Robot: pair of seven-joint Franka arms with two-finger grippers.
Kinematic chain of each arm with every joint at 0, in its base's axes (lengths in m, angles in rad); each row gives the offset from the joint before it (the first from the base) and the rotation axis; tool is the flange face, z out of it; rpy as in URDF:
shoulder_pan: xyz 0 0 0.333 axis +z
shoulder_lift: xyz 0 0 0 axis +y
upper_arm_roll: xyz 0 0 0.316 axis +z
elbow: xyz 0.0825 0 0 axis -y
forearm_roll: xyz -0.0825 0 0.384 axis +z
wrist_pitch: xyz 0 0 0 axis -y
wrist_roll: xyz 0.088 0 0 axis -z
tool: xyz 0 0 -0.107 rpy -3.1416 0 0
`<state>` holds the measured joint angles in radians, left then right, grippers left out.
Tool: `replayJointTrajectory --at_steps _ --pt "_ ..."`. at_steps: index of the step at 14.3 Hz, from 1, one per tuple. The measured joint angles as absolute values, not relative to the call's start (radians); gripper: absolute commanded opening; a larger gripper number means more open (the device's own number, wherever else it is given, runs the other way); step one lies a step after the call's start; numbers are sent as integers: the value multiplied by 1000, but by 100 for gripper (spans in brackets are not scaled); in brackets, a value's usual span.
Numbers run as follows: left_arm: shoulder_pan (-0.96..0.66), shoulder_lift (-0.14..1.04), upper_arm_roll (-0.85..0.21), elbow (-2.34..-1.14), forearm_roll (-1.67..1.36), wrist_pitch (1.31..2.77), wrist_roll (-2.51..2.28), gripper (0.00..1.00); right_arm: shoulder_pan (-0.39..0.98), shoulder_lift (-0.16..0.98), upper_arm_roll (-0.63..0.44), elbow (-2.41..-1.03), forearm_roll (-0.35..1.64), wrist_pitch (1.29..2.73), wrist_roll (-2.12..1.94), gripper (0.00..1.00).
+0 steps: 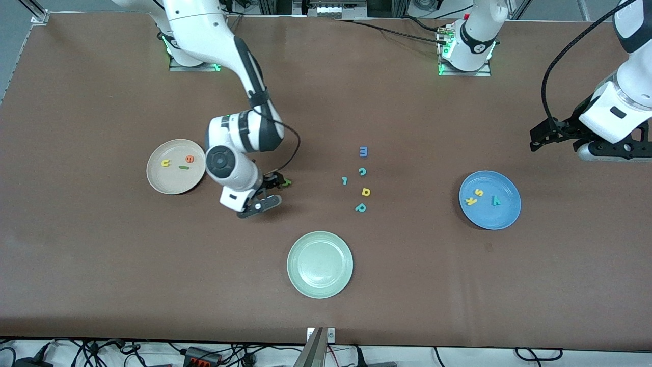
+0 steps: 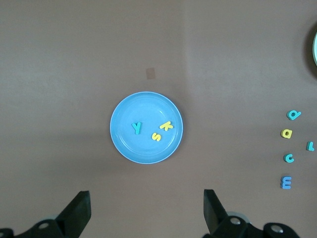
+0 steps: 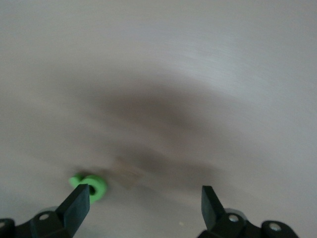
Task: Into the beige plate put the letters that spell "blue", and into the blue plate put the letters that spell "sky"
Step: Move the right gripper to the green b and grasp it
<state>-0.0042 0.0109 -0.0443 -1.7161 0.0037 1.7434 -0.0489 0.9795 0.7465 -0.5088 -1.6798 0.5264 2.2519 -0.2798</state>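
Note:
The beige plate (image 1: 173, 181) holds the yellow u (image 1: 165, 163), the orange e (image 1: 189, 158) and the dark-green bar l (image 1: 184, 167). My right gripper (image 1: 274, 182) is low over the table beside this plate and stands open. The green b (image 1: 288, 181) (image 3: 94, 186) lies on the table at one of its fingertips (image 3: 77, 204), and nothing is between the jaws (image 3: 146, 206). The blue plate (image 1: 501, 216) (image 2: 129, 111) holds the yellow s (image 1: 472, 201) (image 2: 156, 136), the yellow k (image 1: 479, 192) (image 2: 167, 126) and the teal y (image 1: 495, 201) (image 2: 136, 128). My left gripper (image 1: 540, 136) (image 2: 147, 213) waits open, high over the left arm's end of the table.
Loose letters lie mid-table between the two plates: a blue m (image 1: 363, 151), a teal c (image 1: 362, 172), a small teal l (image 1: 345, 180), a yellow a (image 1: 365, 191) and a teal p (image 1: 360, 207). A pale green plate (image 1: 320, 285) sits nearer the front camera.

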Motion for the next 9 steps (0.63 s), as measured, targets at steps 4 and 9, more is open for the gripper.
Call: replayJointTrajectory --at_steps 4,9 --pt "-4 11 -44 -1716 4 1743 -49 100 1046 771 -509 -1686 502 2321 -467 100" --pt "-4 11 -44 -1716 4 1743 -49 100 1076 808 -508 -1709 501 2376 -550 87"
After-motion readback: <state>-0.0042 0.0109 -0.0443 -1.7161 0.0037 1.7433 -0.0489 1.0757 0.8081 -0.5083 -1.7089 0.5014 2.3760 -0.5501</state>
